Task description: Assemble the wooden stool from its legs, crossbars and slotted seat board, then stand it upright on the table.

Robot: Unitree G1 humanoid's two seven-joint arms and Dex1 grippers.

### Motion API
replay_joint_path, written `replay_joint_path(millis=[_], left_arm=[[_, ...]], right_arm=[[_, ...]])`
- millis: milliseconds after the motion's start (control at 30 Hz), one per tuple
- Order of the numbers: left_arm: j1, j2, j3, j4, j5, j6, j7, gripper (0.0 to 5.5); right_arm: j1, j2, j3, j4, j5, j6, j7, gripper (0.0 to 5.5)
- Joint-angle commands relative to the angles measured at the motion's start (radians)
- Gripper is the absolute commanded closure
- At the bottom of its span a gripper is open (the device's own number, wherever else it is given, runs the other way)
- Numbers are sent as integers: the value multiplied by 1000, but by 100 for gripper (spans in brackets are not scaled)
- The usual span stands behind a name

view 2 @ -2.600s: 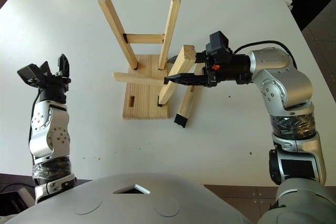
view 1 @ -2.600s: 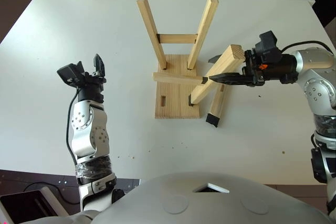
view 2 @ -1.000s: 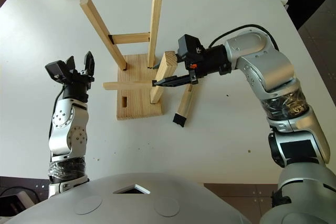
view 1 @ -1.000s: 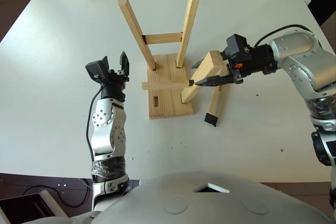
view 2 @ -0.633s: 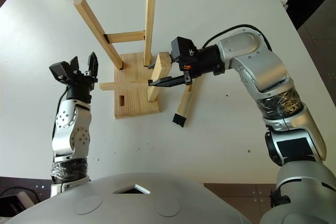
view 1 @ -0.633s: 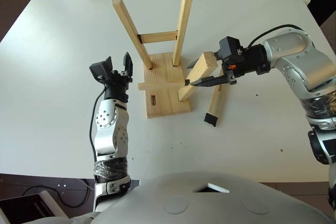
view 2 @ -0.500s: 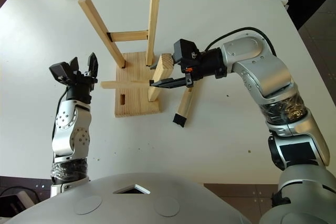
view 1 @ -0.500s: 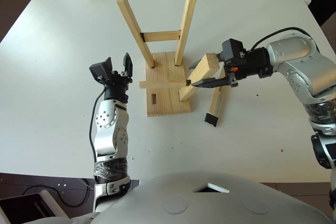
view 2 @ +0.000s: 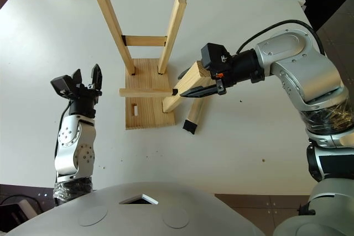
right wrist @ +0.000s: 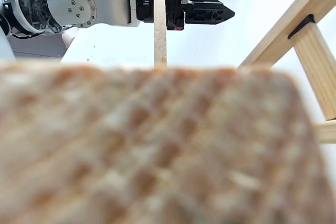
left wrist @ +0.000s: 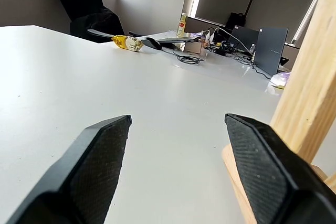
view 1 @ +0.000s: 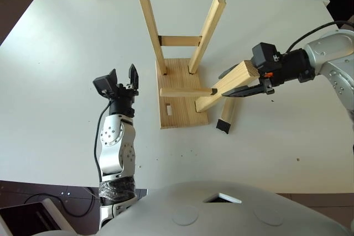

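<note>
**Third leg in my right pincer, slanted over the seat board**

I am clamping my right pincer (view 1: 221,85) around the third leg (view 1: 241,74), one finger above it and one below. The leg is leaning at a slant, its lower end meeting the seat board (view 1: 185,115) near the board's right edge; whether it is sitting in a slot I cannot tell. A second crossbar (view 1: 185,92) is sticking out from that leg toward my left, level over the board. The board is lying flat on the table (view 1: 66,53), with two legs (view 1: 152,31) standing up from its far end, joined by a rung (view 1: 180,41). A fourth leg (view 1: 227,115) is lying on the table under my right pincer. My left pincer (view 1: 123,78) is hovering wide open just left of the board, gripping nothing.
</note>
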Motion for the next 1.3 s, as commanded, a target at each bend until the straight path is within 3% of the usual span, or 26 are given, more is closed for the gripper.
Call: replay_joint_path(millis=[33,467,600,633,867,1100,1300], left_arm=[[-15,-1,10,14,4,-6,7,221],[-4,3,11,17,13,-8,4,221],[2,13,32,19,5,-13,2,221],[2,16,43,21,0,-14,2,221],[-11,73,120,58,-29,-4,-23,221],[-7,134,198,112,-63,3,-58,221],[0,138,195,128,-55,10,-64,221]], right_arm=[[-9,70,48,-35,-3,92,-47,346],[31,107,121,-84,-99,104,-145,346],[32,144,73,-77,-60,119,-193,346],[34,160,52,-74,-45,112,-205,309],[80,170,-47,-99,-5,144,-259,208],[116,137,-135,-99,41,179,-236,208],[190,115,-164,-169,89,160,-184,208]])
